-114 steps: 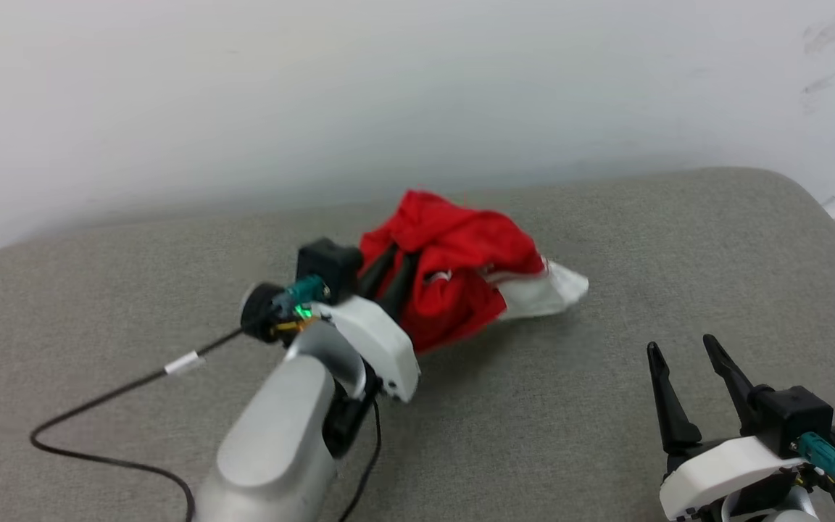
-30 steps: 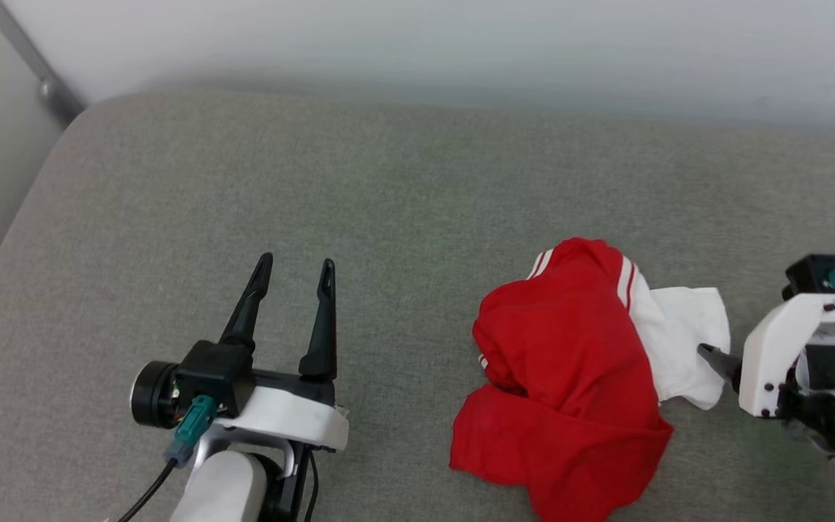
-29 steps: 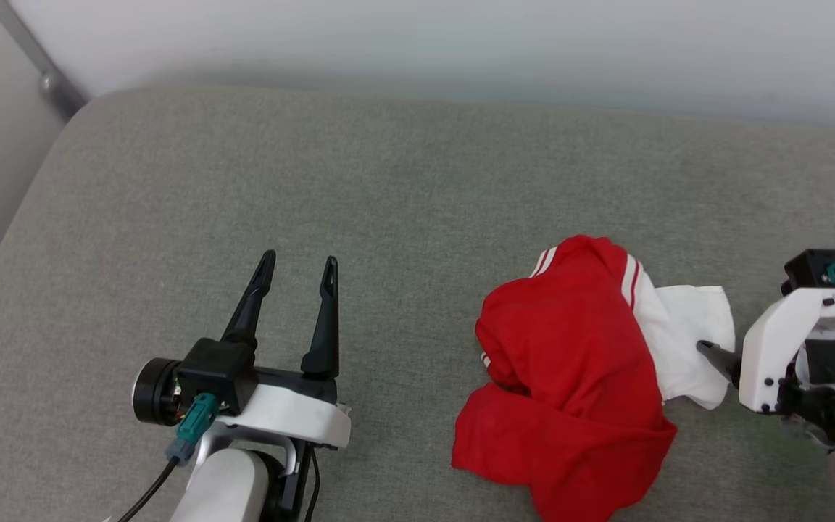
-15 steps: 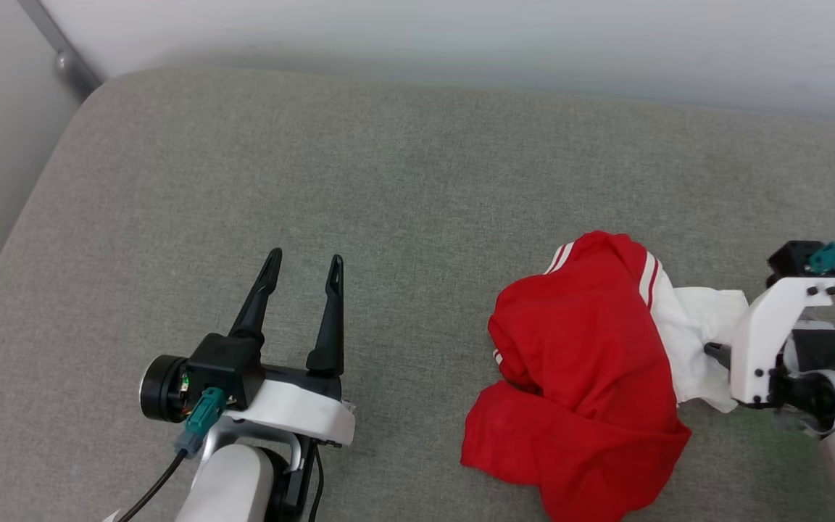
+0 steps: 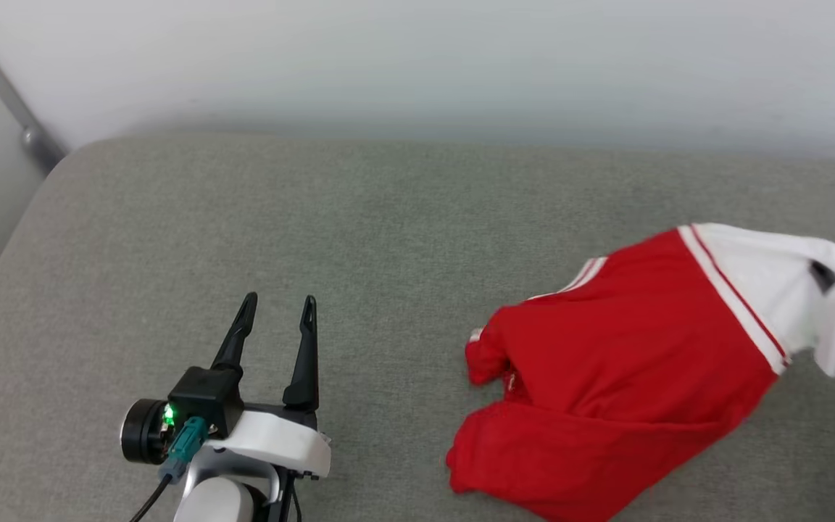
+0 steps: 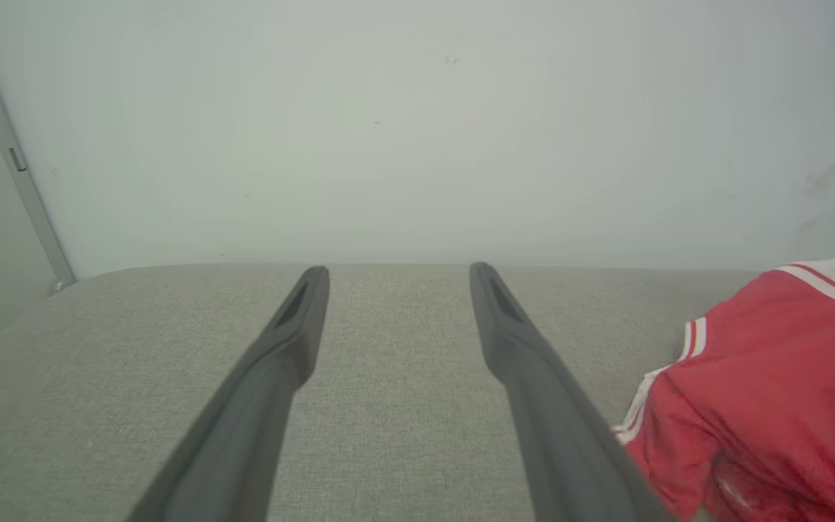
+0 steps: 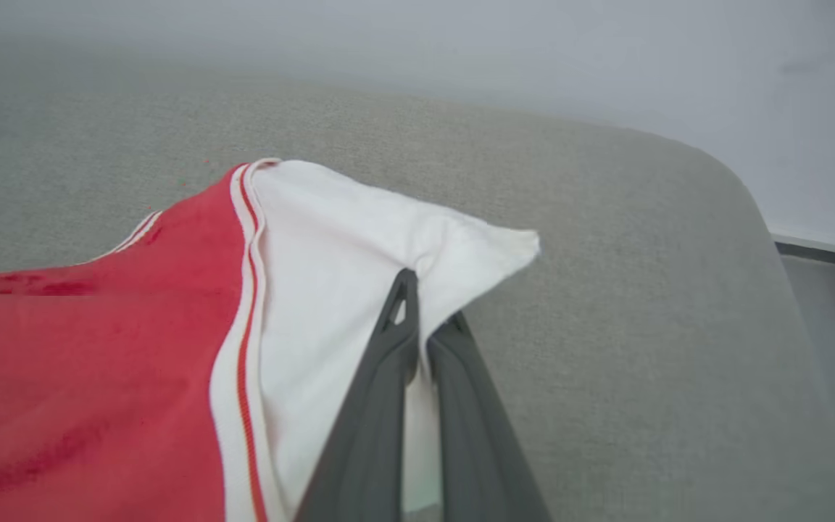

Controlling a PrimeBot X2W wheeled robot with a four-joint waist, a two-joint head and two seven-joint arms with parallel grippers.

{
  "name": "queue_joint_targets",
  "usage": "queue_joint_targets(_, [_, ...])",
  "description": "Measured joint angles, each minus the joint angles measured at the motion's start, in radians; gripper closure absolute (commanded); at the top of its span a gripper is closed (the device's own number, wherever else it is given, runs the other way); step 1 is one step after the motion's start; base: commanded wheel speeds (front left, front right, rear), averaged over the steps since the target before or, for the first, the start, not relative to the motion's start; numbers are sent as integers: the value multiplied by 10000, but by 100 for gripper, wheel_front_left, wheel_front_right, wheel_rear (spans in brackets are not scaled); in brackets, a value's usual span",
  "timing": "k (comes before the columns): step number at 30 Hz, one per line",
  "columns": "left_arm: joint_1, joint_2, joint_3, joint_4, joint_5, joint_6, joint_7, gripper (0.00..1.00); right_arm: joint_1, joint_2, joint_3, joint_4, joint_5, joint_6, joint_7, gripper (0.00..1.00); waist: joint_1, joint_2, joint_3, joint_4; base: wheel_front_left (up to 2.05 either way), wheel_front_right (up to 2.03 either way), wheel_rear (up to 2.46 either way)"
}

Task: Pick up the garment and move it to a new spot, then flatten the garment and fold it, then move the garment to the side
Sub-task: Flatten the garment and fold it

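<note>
At the right of the grey worktop (image 5: 388, 217) we note the garment (image 5: 628, 362) drawn out. Its long axis runs from the bunched red body at the near left to the white sleeve (image 5: 765, 275) at the far right (sleeve end raised). Right claw (image 7: 428, 301) is pinched closed on that sleeve. Left claw (image 5: 276, 304) sits well apart, fingers spread, holding nothing.

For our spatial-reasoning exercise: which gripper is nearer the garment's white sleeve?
Right. The right gripper is shut on the garment's white sleeve; the left gripper stands open, apart, beyond its red side.
</note>
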Motion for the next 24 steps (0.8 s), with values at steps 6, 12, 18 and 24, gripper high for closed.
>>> queue_joint_targets(6, [291,35,128,75,-4,-29,0,0,1728,-31,-2082,226,-278,-2,88,100,0,0,-361,-388,0,0,0])
queue_joint_targets(12, [430,69,173,190,-13,-29,0,0,3080,780,-3532,1162,-702,-4,-125,24,-1,0,-471,-621,0,0,0])
queue_joint_targets(18, [545,176,232,322,-54,17,0,0,3177,1429,-4023,1214,-1212,-4,-1762,0,-1,0,-568,-757,0,0,0])
queue_joint_targets(24, [856,282,290,368,-125,109,63,0,3181,1624,-4056,412,-2128,-4,-4102,0,-1,0,-922,-881,0,0,0])
